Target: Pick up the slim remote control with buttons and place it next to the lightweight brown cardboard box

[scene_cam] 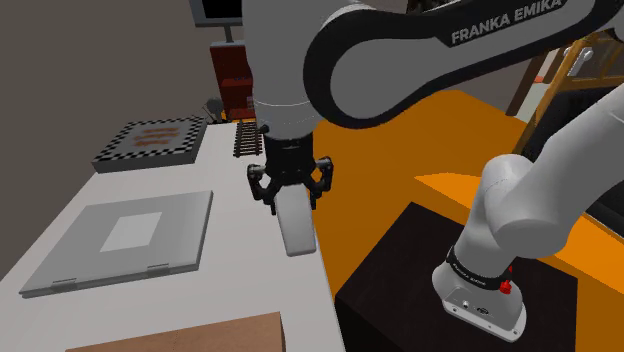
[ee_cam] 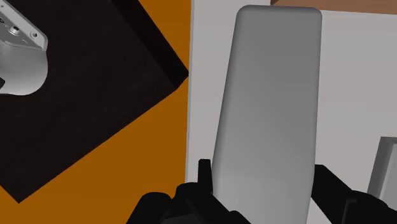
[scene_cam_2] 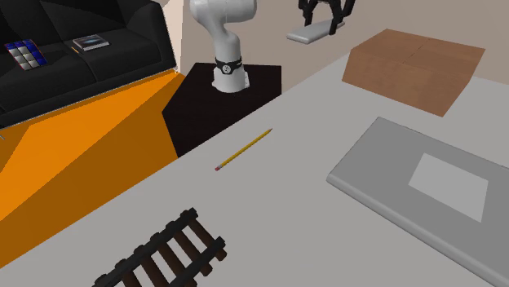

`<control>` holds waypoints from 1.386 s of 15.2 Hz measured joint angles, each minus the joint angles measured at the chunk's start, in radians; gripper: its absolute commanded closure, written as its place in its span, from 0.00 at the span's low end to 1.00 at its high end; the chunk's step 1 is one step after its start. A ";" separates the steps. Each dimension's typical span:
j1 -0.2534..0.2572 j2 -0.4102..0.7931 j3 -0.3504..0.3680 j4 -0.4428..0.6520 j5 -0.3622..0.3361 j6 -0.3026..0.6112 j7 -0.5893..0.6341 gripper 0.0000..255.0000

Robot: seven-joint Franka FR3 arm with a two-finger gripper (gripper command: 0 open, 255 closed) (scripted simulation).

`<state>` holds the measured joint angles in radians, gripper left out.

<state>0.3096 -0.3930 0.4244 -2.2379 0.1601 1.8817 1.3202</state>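
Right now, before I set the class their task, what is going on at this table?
The white arm's black gripper has a slim, plain grey remote clasped by one end between its fingers, near the edge of the white table. The remote looks lifted, its free end drooping toward the surface. The brown cardboard box lies flat on the table a little way off, so the remote has not yet been set beside it. No buttons show on the remote.
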 measured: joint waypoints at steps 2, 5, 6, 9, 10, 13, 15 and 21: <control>0.023 -0.035 0.023 -0.030 0.023 0.000 0.032 1.00; 0.062 -0.099 0.055 -0.071 0.062 -0.015 0.080 1.00; 0.076 -0.117 0.068 -0.083 0.076 -0.018 0.098 1.00; 0.111 -0.171 0.093 -0.113 0.110 -0.035 0.138 1.00; 0.116 -0.174 0.100 -0.119 0.116 -0.030 0.147 1.00; 0.119 -0.167 0.115 -0.144 0.123 0.002 0.155 1.00; 0.120 -0.161 0.123 -0.167 0.127 0.031 0.155 1.00; 0.124 -0.140 0.148 -0.230 0.139 0.115 0.159 1.00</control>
<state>0.4332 -0.5335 0.5727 -2.4680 0.2987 1.9970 1.4793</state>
